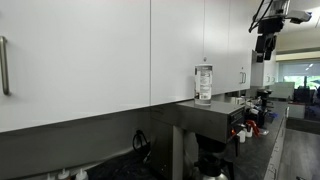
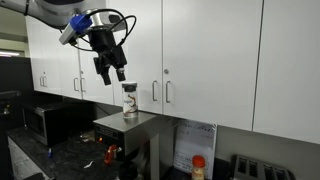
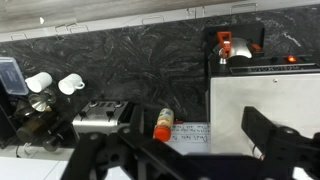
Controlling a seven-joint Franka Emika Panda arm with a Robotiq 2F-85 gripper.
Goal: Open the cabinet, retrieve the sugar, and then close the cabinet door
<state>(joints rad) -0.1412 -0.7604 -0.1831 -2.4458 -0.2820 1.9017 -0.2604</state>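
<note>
Atop a boxy stainless-steel machine stands the sugar, a small clear cylindrical jar with whitish contents. It is upright, its long axis vertical and its pale lid pointing to twelve o'clock. Behind it the white flat-fronted wall cabinet is shut, with the narrow cabinet door flush and its slim silver bar handle vertical. From the jar, the black Robotiq gripper hangs at about eleven o'clock, clear of the jar, with its jaws spread wide and holding nothing. The wrist view shows a black marbled countertop and an orange-capped bottle.
</note>
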